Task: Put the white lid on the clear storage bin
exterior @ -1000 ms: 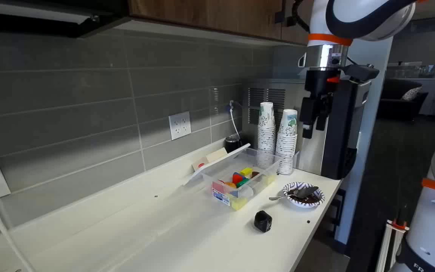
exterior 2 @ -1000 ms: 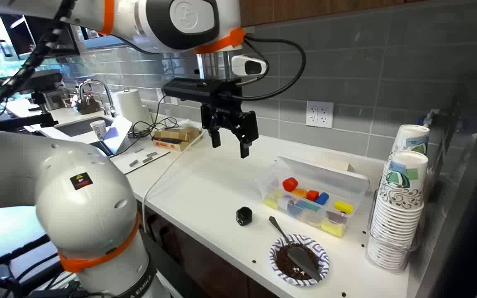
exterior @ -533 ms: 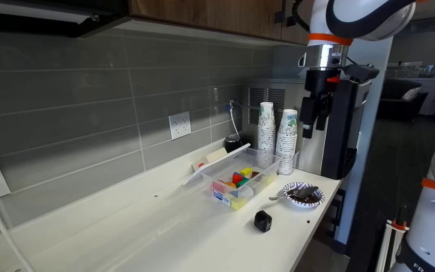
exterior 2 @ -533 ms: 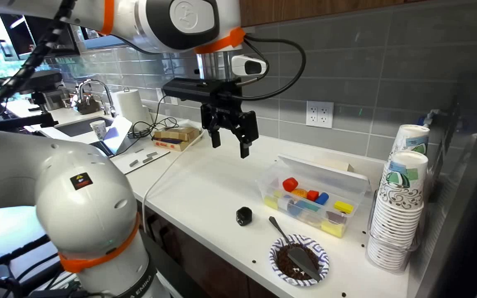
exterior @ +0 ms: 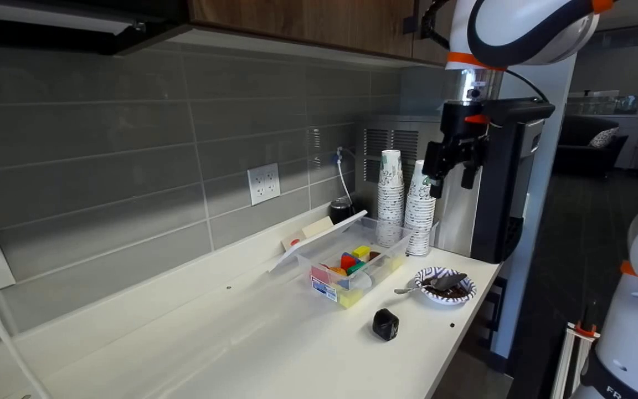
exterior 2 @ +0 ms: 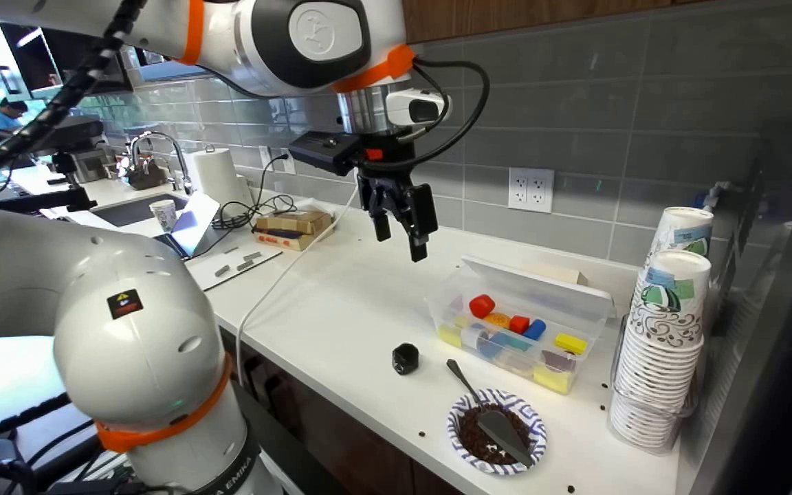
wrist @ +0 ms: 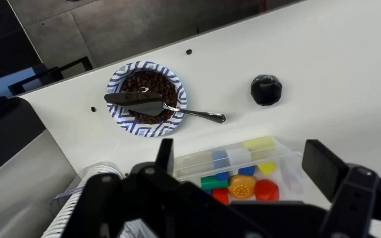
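The clear storage bin [exterior: 377, 277] stands on the white counter with coloured blocks inside; it also shows in an exterior view [exterior 2: 506, 356] and the wrist view [wrist: 223, 168]. The white lid [exterior 2: 540, 285] stands tilted along the bin's wall-side edge, off the bin's open top; its edge shows in an exterior view [exterior: 324, 235]. I cannot make the lid out in the wrist view, where the gripper covers the bin's lower part. My gripper [exterior: 452, 184] is open and empty, high above the counter, in both exterior views [exterior 2: 401, 242]. Its fingers [wrist: 240, 145] are wide apart.
A patterned bowl [exterior 2: 461, 440] with brown beans and a cake server stands in front of the bin. A small black object [exterior 2: 405, 359] lies nearby. Tall cup stacks [exterior 2: 667, 344] stand beside the bin, close to a metal machine [exterior: 454, 221]. A wooden cabinet [exterior: 297, 22] hangs above.
The arm has shifted and the gripper has turned and tilted a little, moving slightly closer to the bin side. The bin and lid have not moved.
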Robot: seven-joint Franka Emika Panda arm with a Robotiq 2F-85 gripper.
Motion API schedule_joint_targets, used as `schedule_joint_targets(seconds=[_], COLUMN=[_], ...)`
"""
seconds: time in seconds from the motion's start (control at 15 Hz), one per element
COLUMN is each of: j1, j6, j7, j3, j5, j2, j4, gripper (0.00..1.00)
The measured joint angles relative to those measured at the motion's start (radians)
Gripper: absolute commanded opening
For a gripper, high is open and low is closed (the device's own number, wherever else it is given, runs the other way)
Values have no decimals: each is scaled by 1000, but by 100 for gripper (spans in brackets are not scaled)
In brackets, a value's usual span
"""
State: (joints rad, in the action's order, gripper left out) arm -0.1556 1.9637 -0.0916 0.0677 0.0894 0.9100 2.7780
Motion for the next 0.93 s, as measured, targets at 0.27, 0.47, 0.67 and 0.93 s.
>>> schedule_joint_targets(seconds=[0.27,0.47,0.67,0.93], j1=[-62,-101,-129,-140], j6=[140,258,375,531], j7=[-181,-338,-508,-730], j3=[-48,-93,-142,-176], j5=[-1,-5,-23,-42], j2=[-82,-175,-290,-461], j4=[0,1,2,-6], gripper=[100,100,100,100])
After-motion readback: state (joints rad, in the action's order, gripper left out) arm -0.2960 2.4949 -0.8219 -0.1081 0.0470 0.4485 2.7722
